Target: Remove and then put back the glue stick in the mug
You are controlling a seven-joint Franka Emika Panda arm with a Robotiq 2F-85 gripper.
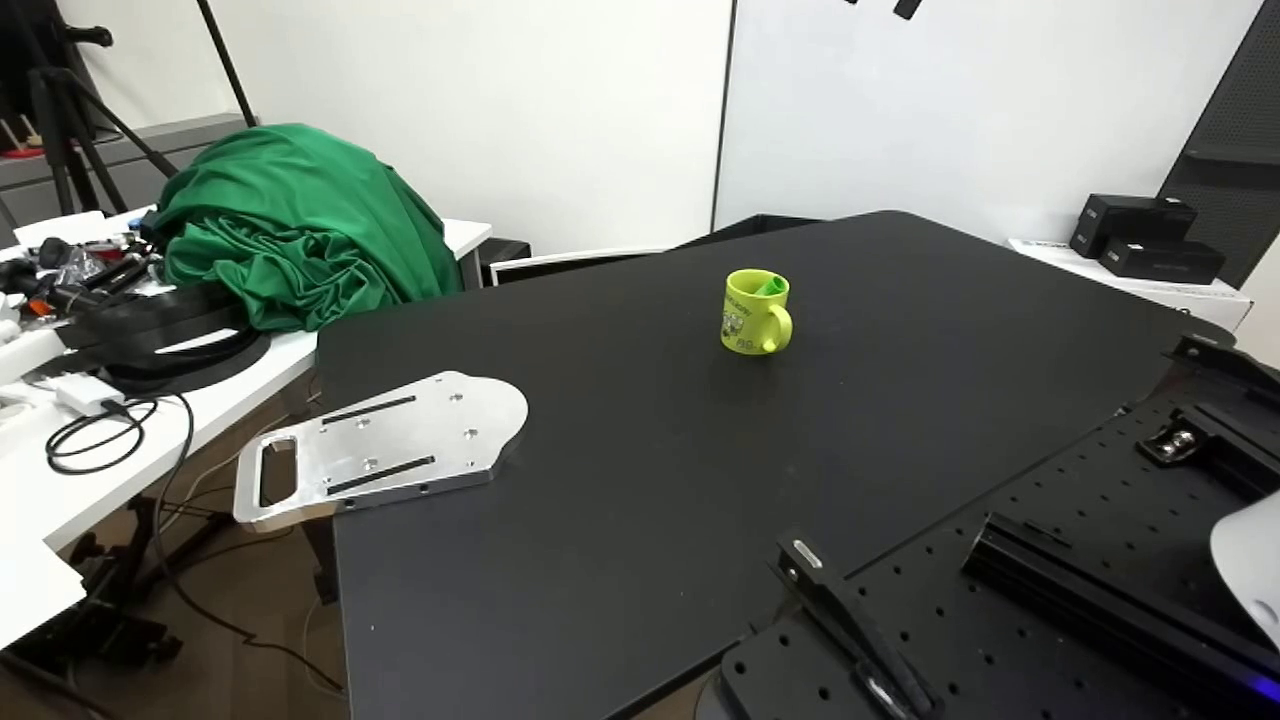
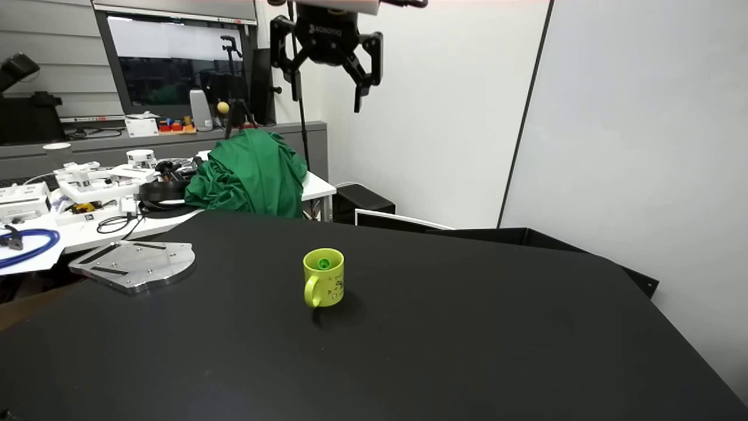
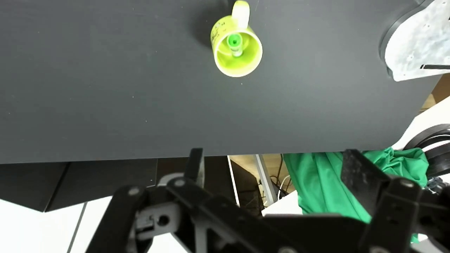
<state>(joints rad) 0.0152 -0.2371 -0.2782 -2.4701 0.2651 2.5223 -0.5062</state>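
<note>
A: Quick, what's the pincer (image 2: 327,93) up to?

B: Spread wide, jaws well apart. Hangs up high, pointing down, well above the level of the table (image 2: 444,327). In an exterior view you only get its tips, right at the top edge.

A: OK, & the glue stick (image 3: 234,41)?

B: In the mug (image 2: 326,286). From the wrist view you look down on its green end, w/ the paler body going down inside. Looks tilted, top end toward the handle side. In both exterior views the green end shows too, within the rim.

A: Mug upright?

B: Yep, standing on the table. Lime green, loop handle, dark printing on the side, can't read it all tho.

A: & the silver thing?

B: Metal plate (image 1: 410,440), lying flat, w/ slots & small holes, well apart from the mug. Its cut-out end juts past the table's edge.

A: Rest of the room, pls?

B: Green cloth (image 1: 300,210) heaped on a white bench (image 1: 70,505), next to a jumble of small gear (image 1: 95,285), too mixed to ID. White wall panels (image 2: 631,146) behind. Plus black boxes (image 1: 1130,222) past the table, in an exterior view.
</note>
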